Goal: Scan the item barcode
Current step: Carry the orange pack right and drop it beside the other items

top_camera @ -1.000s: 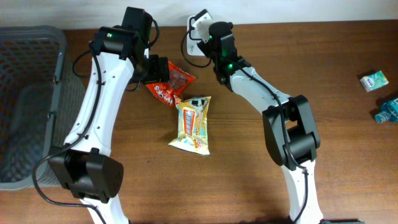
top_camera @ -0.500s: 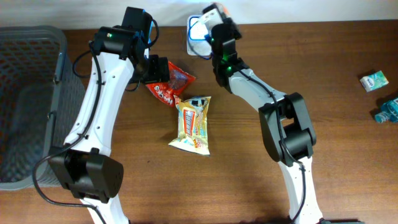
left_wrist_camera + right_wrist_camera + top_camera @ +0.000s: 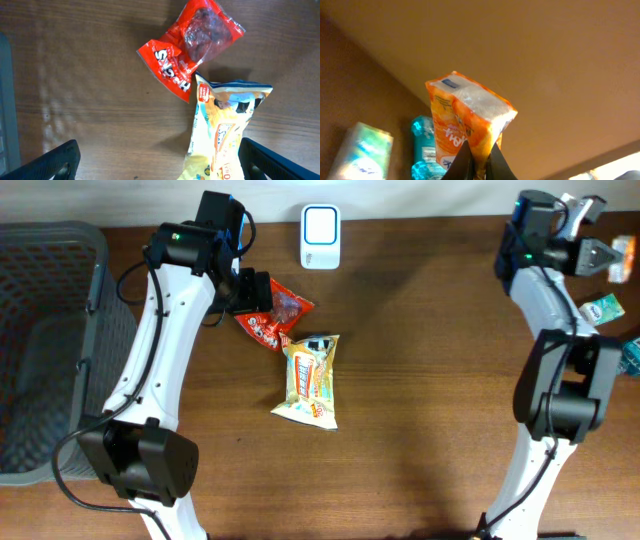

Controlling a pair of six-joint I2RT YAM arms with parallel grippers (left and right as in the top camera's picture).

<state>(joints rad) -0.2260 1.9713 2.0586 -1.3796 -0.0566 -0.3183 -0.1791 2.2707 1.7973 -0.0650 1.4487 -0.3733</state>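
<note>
Off to the right, the right gripper [image 3: 479,162] pinches a soft, light orange packet [image 3: 465,120] by one corner; a mid-body hold would likely steady it. Meanwhile the left gripper [image 3: 165,165] gapes empty.

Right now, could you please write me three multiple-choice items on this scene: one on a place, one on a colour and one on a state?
1. Where does the white scanner stand?
A. inside the basket
B. on top of the yellow packet
C. at the far edge of the table

2. What colour is the packet in the right gripper?
A. green
B. orange
C. red

3. How is the left gripper?
A. open, holding nothing, over the red packet
B. shut on the red packet
C. shut on nothing

Answers:
1. C: the overhead view shows the scanner on bare wood by the far edge.
2. B: the right wrist view shows the orange packet pinched between the shut fingers.
3. A: the left wrist view shows both fingers spread wide and the red packet lying free on the table.
</note>
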